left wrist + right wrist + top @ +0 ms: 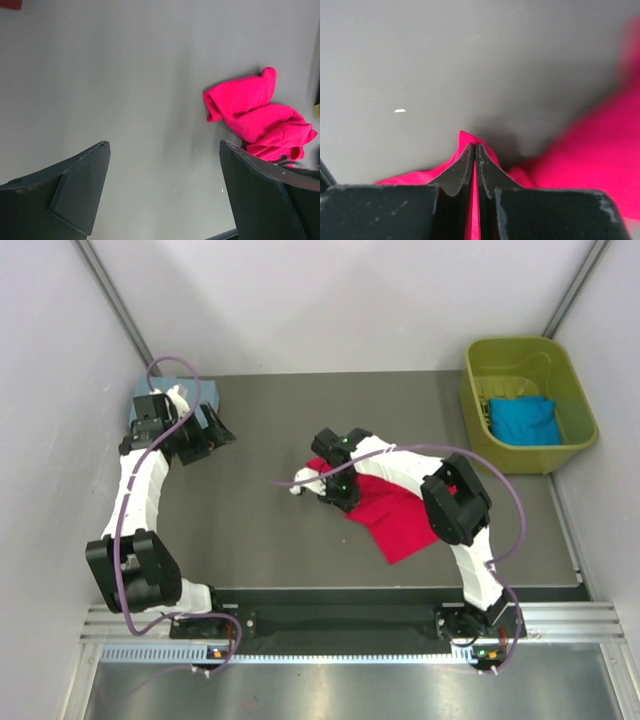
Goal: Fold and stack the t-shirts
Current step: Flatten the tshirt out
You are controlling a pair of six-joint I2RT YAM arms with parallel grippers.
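Observation:
The bright red t-shirt (398,518) lies loosely spread near the middle of the table, and shows crumpled in the left wrist view (257,120). My right gripper (336,487) sits at its left edge. In the right wrist view that gripper (474,146) is shut on a pinched ridge of the red cloth (600,155), which also shows between the fingers. My left gripper (207,435) hovers open at the back left, nothing between its fingers (164,145). A dusty blue-grey t-shirt (211,393) lies folded just behind it. A bright blue t-shirt (524,420) lies in the tub.
The olive-green plastic tub (478,390) stands at the back right against the wall. A scrap of dark red cloth (10,4) shows at the top left corner of the left wrist view. White walls close in the table on both sides.

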